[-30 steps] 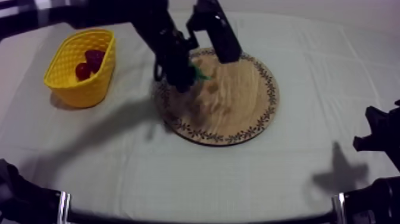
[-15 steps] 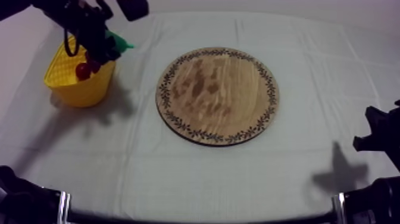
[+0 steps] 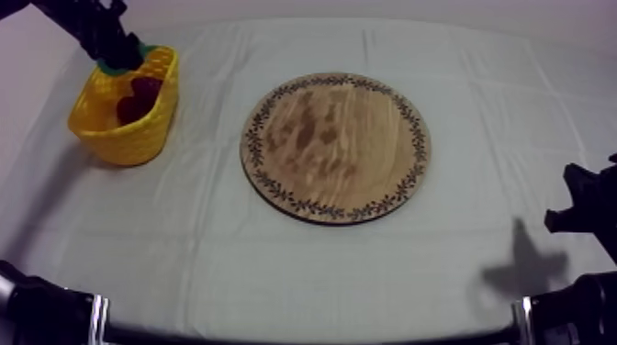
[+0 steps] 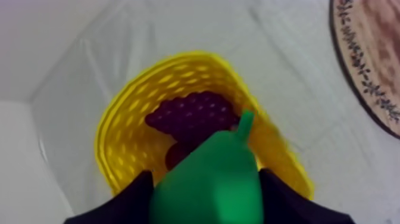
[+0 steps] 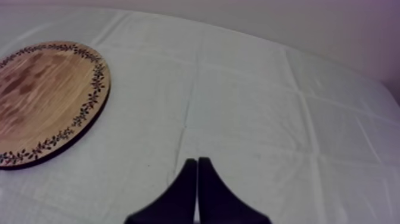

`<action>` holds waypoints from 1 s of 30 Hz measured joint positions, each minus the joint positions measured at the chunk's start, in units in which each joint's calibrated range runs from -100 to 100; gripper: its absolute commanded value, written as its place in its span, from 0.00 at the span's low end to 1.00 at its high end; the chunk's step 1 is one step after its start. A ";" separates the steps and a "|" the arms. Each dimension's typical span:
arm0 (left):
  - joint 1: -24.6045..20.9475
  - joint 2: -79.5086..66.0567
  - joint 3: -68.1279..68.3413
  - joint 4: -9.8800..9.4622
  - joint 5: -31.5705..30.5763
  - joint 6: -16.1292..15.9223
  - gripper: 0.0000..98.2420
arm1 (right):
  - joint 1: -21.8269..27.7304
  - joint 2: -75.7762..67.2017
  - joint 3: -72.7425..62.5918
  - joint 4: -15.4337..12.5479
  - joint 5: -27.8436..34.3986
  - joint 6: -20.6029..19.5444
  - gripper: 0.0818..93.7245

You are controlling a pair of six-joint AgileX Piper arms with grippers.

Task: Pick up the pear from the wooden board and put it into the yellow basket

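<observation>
- The wooden board (image 3: 335,147) lies flat on the cloth (image 3: 275,266).
- The left arm (image 3: 78,18) extends from the upper left. Its left gripper (image 3: 117,61) hangs over the yellow basket (image 3: 106,138), clamped round the pear (image 4: 209,182).
- The pear's long axis runs along the fingers, stem toward the grapes (image 4: 190,116); the wrist view shows this, the top view a green sliver.
- The right gripper (image 5: 197,164) is pressed closed, empty.

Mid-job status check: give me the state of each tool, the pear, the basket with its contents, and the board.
left tool: shut on the pear, above the yellow basket
pear: gripped, stem down, not yet in the basket
yellow basket: upright, holds fruit
grapes: lying inside the basket
small red fruit: inside the basket, beside the grapes
wooden board: flat on the cloth, nothing on it
right tool: shut on nothing, over the cloth
</observation>
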 measured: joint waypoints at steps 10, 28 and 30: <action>-3.37 5.83 3.76 -0.04 -2.67 -0.10 0.51 | 0.00 0.00 0.00 0.00 0.00 0.00 0.00; -3.26 7.21 2.22 -0.58 -4.09 3.41 0.95 | 0.00 0.00 0.00 0.00 0.00 0.00 0.00; -3.07 6.95 2.04 -0.83 -4.21 4.22 0.96 | 0.00 0.00 0.00 0.00 0.00 0.00 0.00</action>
